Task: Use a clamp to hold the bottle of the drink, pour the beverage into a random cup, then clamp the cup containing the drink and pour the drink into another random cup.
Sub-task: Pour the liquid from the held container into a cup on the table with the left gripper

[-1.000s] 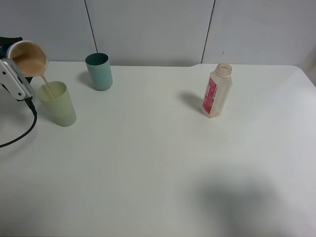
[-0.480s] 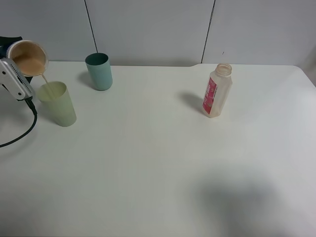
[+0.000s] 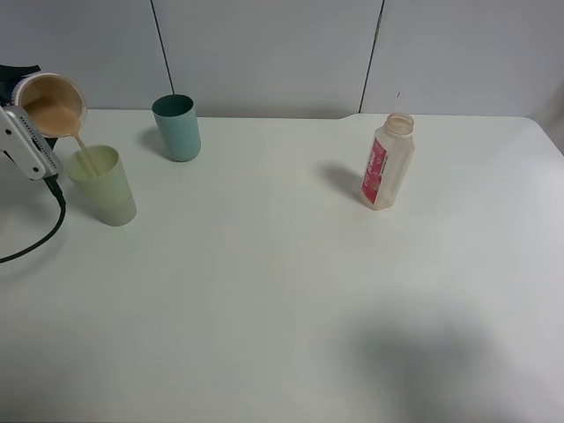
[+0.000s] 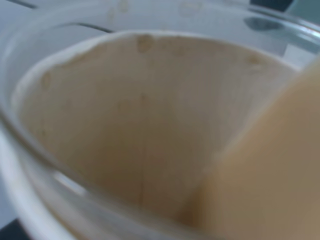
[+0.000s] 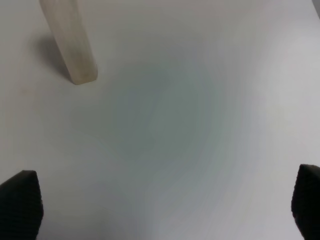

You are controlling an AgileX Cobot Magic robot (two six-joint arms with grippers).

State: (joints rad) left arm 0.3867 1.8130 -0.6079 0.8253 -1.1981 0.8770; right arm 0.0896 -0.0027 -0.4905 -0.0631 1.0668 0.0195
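Now, in the exterior high view, you are watching the second pour under way at the far left edge of the frame. The left gripper (image 3: 26, 141) is holding a tilted cup (image 3: 51, 104) with tan drink inside, its mouth tipped toward the camera, and a thin stream (image 3: 80, 144) is running down into the pale green cup (image 3: 102, 184) just below and to its right. Compared with a second ago almost nothing is shifting: the tilt looks about the same and the stream is a little thinner, so I judge you are mid-pour, with drink left to move. The teal cup (image 3: 177, 127) is standing unused in the upper left, apart from the pour. The bottle (image 3: 387, 161) is standing upright and uncapped at upper right of centre, looking nearly drained, so the first pour reads as done.

In the left wrist view, the tilted cup's inner wall (image 4: 125, 125) is filling the frame, coated tan, with the drink (image 4: 270, 170) pooling at the lower right. The fingers themselves are hidden here; judging from the cup hanging in the air, they are clamped on it.

In the right wrist view, the right gripper (image 5: 165, 205) is hovering over the bare white table (image 5: 200, 125), its dark fingertips (image 5: 20, 202) sitting far apart at the lower corners with nothing between them. The bottle's base (image 5: 70, 45) is showing at upper left.
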